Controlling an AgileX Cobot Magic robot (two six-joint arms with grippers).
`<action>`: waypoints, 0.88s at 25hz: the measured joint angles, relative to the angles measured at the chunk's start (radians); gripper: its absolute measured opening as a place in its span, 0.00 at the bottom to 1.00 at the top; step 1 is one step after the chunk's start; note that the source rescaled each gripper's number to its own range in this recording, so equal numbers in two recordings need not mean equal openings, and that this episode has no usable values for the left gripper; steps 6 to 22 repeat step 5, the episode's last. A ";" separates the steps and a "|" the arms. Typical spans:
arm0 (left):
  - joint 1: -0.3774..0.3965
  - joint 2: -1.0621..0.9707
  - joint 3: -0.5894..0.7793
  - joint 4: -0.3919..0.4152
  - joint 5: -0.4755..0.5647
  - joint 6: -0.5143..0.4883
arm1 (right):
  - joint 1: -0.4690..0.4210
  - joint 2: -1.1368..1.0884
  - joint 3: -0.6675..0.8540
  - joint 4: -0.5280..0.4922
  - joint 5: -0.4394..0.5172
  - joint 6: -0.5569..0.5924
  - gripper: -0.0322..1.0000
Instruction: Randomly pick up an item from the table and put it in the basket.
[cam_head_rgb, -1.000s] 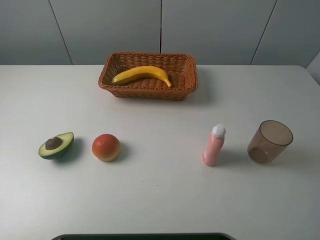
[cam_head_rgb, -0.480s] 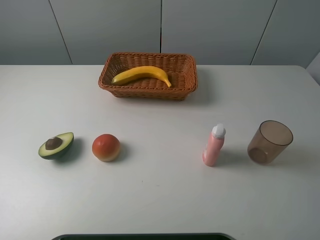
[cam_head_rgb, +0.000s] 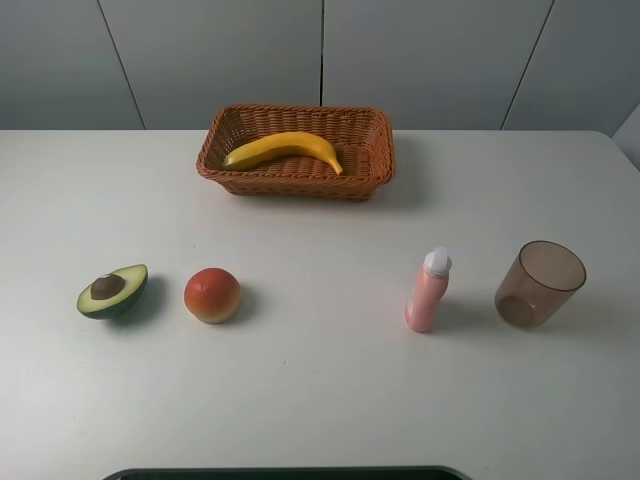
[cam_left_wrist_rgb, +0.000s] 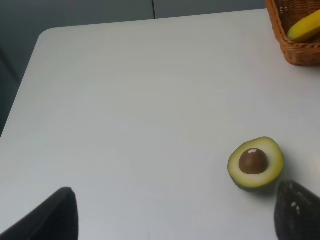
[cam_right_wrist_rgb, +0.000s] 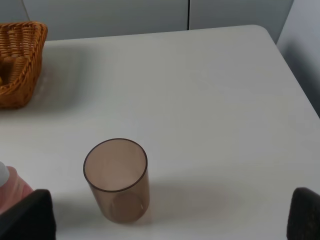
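White surface fills most of the high view, plain, unmarked. Basket sits at upper centre of that frame, long side running left-right. Banana lies inside it, long axis roughly along the basket's length, curve arching upward in the frame, tip resting toward the right wall. Judgement: the task's item is already placed; nothing left to carry unless another piece is chosen. Lower row, left to right: avocado half, round red-orange fruit, pink bottle upright, brown cup upright. Neither arm shows in the high view. Left pincer: two dark finger tips at the lower corners of its wrist frame, set wide apart, gripping nothing; avocado half just ahead of the right-hand tip, basket corner with a yellow sliver of banana at the upper right of the frame, well apart. Right pincer: likewise spread, empty, cup between and ahead of the tips, basket edge at upper left. Both about equally far from the basket; the banana's visible end shows only to the left arm. Hidden: pincer bodies cut off by the frame edges; most of the banana out of both wrist views.
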 joint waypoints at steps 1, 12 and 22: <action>0.000 0.000 0.000 0.000 0.000 0.000 | 0.000 0.000 0.000 0.002 -0.002 0.000 1.00; 0.000 0.000 0.000 0.000 0.000 0.000 | 0.000 0.000 0.000 0.002 -0.002 0.000 1.00; 0.000 0.000 0.000 0.000 0.000 0.000 | 0.000 0.000 0.000 0.002 -0.002 0.000 1.00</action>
